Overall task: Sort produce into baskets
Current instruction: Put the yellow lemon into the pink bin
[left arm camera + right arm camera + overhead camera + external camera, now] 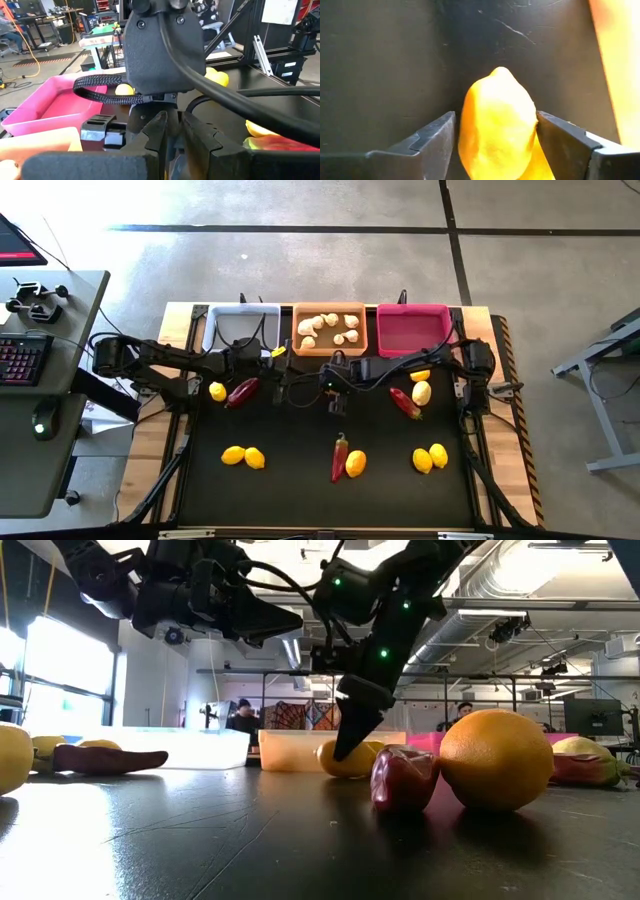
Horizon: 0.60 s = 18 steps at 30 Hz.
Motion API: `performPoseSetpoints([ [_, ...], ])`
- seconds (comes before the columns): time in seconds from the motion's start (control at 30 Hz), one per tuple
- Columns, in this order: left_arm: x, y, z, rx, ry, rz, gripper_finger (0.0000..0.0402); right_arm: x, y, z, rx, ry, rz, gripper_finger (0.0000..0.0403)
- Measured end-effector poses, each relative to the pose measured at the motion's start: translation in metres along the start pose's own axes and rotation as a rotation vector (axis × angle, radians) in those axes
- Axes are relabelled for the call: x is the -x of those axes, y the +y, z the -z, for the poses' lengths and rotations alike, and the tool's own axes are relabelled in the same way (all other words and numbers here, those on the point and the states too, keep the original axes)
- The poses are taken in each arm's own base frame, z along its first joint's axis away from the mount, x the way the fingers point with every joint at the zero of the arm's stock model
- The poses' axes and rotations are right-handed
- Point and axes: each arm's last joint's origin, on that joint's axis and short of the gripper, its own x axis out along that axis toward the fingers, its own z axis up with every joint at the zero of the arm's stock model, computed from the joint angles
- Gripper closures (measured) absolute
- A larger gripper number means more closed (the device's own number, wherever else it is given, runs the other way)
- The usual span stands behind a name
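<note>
My right gripper (336, 402) stands at the middle of the black mat, fingers pointing down, shut on a yellow lemon (497, 125) that lies on the mat; the lemon also shows in the low view (348, 759). My left gripper (290, 378) hangs shut and empty above the mat, just left of the right gripper, and is raised in the low view (285, 620). The white basket (212, 330), the orange basket (298, 345) with several garlic bulbs (328, 328), and the pink basket (412, 350) stand along the far edge. My right gripper has the lemon's two long sides (532, 125) between its two fingers (560, 142), pinched across its middle. The fingers come from above, pointing down, and lie across the lemon. The lemon rests on the mat, lying on its side.
Loose lemons lie at the mat's left (218, 391), near left (244, 457), near right (430, 458) and right (421, 392), and an orange at the near middle. Dark red chilies lie at the left (243, 391), near middle (340, 455) and right (405, 402). People stand in the room behind (240, 715).
</note>
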Motion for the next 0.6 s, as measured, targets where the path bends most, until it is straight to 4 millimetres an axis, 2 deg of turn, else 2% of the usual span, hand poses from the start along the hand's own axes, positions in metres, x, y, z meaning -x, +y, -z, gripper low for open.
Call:
performPoseSetpoints([
  [0.27,0.0,0.0,0.0,0.002,0.005,0.001,0.036,0.001,0.007,0.0,-0.005,-0.002,-0.068,0.0212],
  [0.4,0.0,0.0,0.001,0.002,0.006,0.001,0.036,0.005,0.013,-0.001,-0.017,-0.008,-0.099,0.0226],
  [0.5,0.0,0.0,0.001,0.002,0.006,0.0,0.036,0.018,0.021,-0.001,-0.012,-0.019,-0.111,0.0229],
  [0.6,0.0,0.001,0.001,0.003,0.006,-0.003,0.036,0.042,0.026,-0.002,0.001,-0.041,-0.123,0.023],
])
